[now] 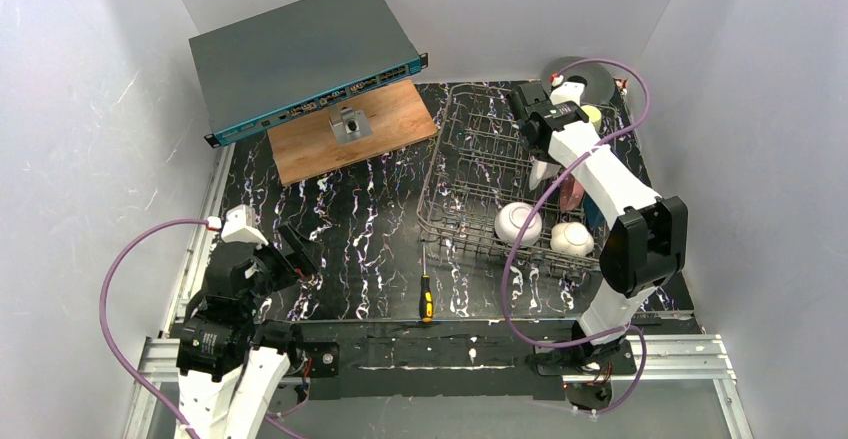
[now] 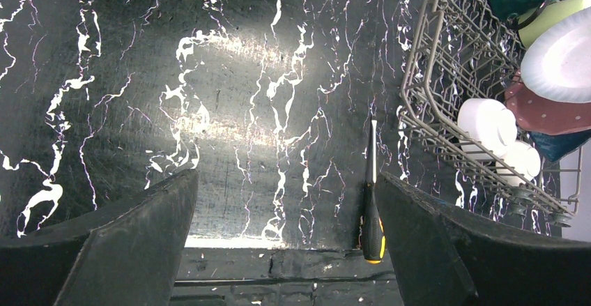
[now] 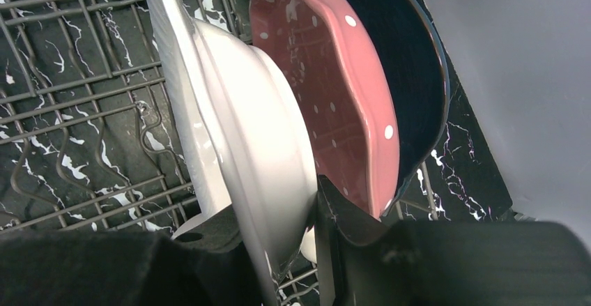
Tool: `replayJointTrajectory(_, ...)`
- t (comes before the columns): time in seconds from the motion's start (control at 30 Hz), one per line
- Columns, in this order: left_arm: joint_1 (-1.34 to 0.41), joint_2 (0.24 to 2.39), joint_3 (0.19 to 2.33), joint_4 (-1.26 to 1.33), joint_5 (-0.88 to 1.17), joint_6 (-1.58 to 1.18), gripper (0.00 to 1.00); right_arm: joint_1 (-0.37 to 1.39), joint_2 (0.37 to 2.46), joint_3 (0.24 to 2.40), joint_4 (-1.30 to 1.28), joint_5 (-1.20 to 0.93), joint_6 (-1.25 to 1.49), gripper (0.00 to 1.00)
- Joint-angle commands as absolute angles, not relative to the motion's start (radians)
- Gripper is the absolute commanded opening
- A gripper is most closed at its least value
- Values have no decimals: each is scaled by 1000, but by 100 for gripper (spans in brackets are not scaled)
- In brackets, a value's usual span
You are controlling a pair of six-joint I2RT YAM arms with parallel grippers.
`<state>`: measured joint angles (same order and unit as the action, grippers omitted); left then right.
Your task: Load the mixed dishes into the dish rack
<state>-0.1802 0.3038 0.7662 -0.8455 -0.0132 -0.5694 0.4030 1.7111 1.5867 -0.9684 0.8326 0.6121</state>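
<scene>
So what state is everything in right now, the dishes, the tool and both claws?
white plate: standing on edge in the dish rack
pink dotted plate: on edge beside it
dark blue plate: on edge behind the pink one
white bowl: in the rack, apparently bottom up
screwdriver: lying flat on the table, outside the rack
left gripper: open, empty
right gripper: shut on the white plate

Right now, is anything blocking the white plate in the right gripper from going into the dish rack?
Nothing visible does. The right gripper grips the white plate, standing on edge over the dish rack wires. The pink white-dotted plate stands close beside it, the dark blue plate beyond that. Whether it is seated is hidden.
</scene>
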Motion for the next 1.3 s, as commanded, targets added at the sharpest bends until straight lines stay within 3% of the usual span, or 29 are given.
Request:
replayJointTrajectory(0.0,-188,308,761,-859,-33,-569,98,394,1716,1583,-884,910,590,1)
replayJointTrajectory(0.43,-192,312,760,-862,-33,-569,97,383,1772,1576,-866,910,590,1)
replayJointTrajectory(0.67,-194,314,760,-862,-34,-569,97,383,1793,1564,-861,905,597,10)
replayJointTrajectory(1.0,-198,319,760,-860,-30,-569,97,383,1812,1559,-835,880,592,13)
replayJointTrajectory(1.27,-199,322,761,-859,-28,-568,97,382,1822,1540,-823,879,583,28)
